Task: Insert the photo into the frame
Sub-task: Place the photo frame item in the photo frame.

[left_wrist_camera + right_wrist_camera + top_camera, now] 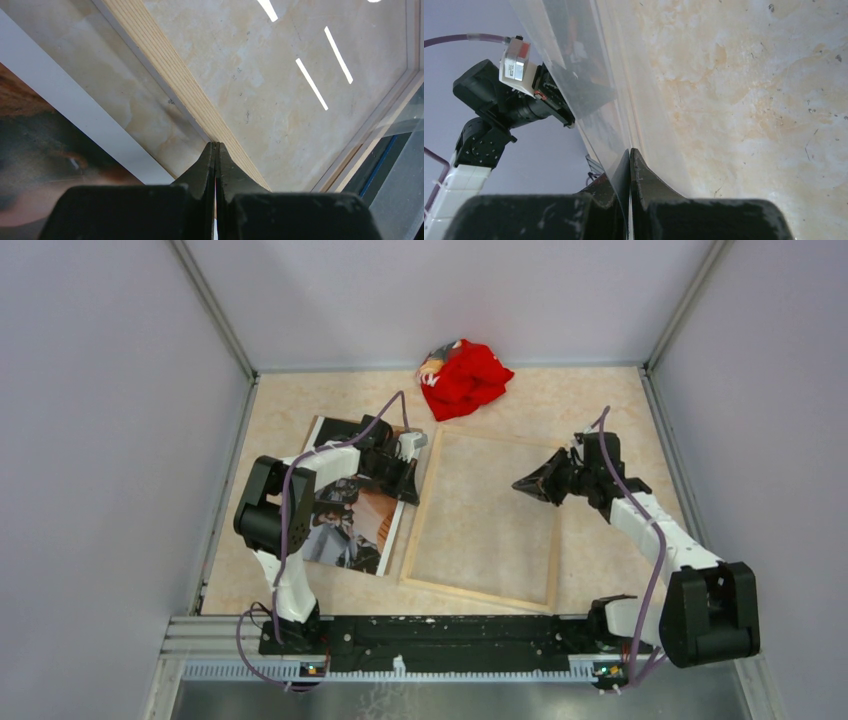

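Photo (352, 528) lies face-up on table (300, 400) left of frame (478, 594), near but apart, so insertion is all still to do; left gripper (216, 146) closed, tips at frame's wooden edge; right gripper (630, 152) closed over frame's right side, pinching its clear pane.

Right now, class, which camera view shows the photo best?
The top view: the photo lies nearly whole left of the frame, partly under the left arm. The left wrist view catches only an edge; the right wrist view none.

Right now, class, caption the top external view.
Left gripper shut at the frame, beside the photo; right gripper pinching its clear pane.
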Robot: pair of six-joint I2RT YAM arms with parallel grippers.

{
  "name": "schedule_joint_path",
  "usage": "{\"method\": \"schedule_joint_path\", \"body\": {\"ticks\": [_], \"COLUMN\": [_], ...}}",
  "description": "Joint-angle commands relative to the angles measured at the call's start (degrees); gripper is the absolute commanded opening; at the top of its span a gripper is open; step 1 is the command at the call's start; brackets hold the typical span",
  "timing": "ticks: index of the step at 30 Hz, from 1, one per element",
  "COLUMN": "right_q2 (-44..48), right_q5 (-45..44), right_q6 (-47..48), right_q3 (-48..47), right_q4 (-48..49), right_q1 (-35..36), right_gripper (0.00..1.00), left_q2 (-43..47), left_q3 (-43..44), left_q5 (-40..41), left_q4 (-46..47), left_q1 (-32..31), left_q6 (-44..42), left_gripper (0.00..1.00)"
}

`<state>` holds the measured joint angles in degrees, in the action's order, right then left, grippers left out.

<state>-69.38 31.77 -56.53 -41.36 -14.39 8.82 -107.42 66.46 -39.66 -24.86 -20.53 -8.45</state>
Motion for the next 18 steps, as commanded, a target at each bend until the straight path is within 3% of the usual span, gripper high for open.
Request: {"method": "schedule_joint_path", "body": {"ticks": [1,18], "right_q2": [2.2,4.2], "right_q5": [4.0,5.8], "right_q6": [-3.0,-7.8], "right_q3": [-3.0,1.0], "right_q4": [-0.3,2.6], "right_q1": [0.4,-3.5], "right_gripper": [0.00,0.00], "left_q2": [-2.6,-2.5], "left_q3": [-2.1,-2.2], "left_q5": [3.0,2.8], "left_q4": [-1.7,-1.7], "left_q1": [-0.3,-0.3], "left_q6": [-1.5,-1.4], "left_gripper": [0.00,0.00]}}
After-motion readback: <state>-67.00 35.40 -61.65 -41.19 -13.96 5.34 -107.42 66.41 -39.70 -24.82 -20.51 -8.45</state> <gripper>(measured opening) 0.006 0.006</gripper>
